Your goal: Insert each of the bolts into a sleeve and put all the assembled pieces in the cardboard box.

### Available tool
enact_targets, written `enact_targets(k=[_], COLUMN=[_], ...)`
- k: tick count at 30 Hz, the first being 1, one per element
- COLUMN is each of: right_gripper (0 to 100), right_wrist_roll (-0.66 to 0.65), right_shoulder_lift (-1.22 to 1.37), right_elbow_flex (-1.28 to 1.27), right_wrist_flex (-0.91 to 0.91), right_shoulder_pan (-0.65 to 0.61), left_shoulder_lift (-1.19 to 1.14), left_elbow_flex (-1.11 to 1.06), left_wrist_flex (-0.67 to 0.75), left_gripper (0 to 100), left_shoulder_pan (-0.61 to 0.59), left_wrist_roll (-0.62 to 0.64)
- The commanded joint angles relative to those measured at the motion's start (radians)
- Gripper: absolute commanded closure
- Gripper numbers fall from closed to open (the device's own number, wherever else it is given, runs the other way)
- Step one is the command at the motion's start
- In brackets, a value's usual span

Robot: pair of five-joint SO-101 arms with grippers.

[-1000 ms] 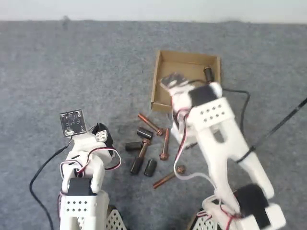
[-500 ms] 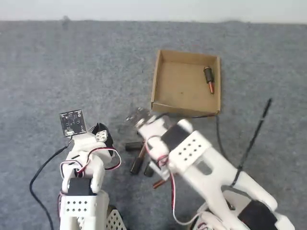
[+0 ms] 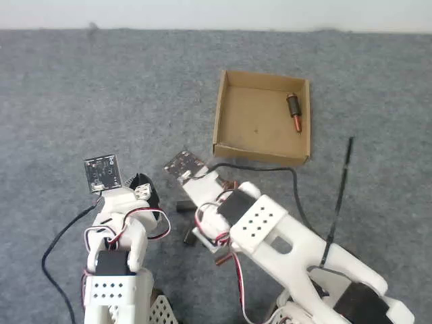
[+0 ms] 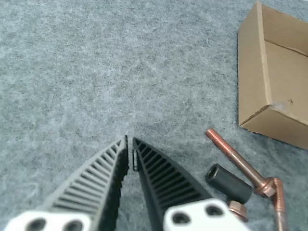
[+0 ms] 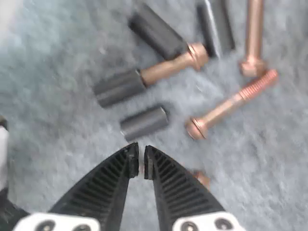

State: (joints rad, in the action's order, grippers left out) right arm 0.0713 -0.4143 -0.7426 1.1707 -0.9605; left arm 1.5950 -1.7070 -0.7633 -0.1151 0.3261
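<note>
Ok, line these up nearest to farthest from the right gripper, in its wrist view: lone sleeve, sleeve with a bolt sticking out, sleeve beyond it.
1. The lone sleeve: right in front of the right gripper.
2. The sleeve with a bolt sticking out: farther ahead.
3. The sleeve beyond it: farthest out.

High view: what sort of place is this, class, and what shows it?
Probably a robotics workbench or lab: two robot arms at a grey carpeted table, with loose bolts, sleeves and a cardboard box.
</note>
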Motion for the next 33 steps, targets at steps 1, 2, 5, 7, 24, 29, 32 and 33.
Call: enact_targets(k=[1,2,5,7,24,29,32,33], right_gripper=[98.7,98.7,98.7,98.4,85.4,85.5,85.7,85.7], right_wrist_roll=[0.020,0.020,0.020,0.020,0.115,0.115,0.115,0.115], right_shoulder_lift=[-0.047,-0.047,-0.047,-0.047,-0.033,0.104,0.179,0.197], right_elbow_flex=[-0.034,-0.048,-0.083,-0.106,-0.195,-0.175,-0.114,-0.098], right_wrist_flex=[-0.096,-0.116,-0.163,-0.194,-0.302,-0.346,-0.294,-0.280], right_shoulder_pan=[-0.079,-0.087,-0.087,-0.087,-0.008,-0.008,-0.010,-0.010], left_shoulder_lift=[0.020,0.020,0.020,0.020,0.020,0.020,0.020,0.020], left_elbow_flex=[0.015,0.015,0.015,0.015,0.015,0.015,0.015,0.015], left_wrist_flex=[0.034,0.034,0.044,0.046,0.044,0.043,0.043,0.041], left_gripper=[99,99,99,99,99,99,99,99], left_shoulder_pan=[-0.005,-0.005,-0.005,-0.005,-0.005,-0.005,-0.005,-0.005], left_wrist_roll=[-0.017,-0.017,-0.017,-0.017,-0.017,-0.017,-0.017,-0.017])
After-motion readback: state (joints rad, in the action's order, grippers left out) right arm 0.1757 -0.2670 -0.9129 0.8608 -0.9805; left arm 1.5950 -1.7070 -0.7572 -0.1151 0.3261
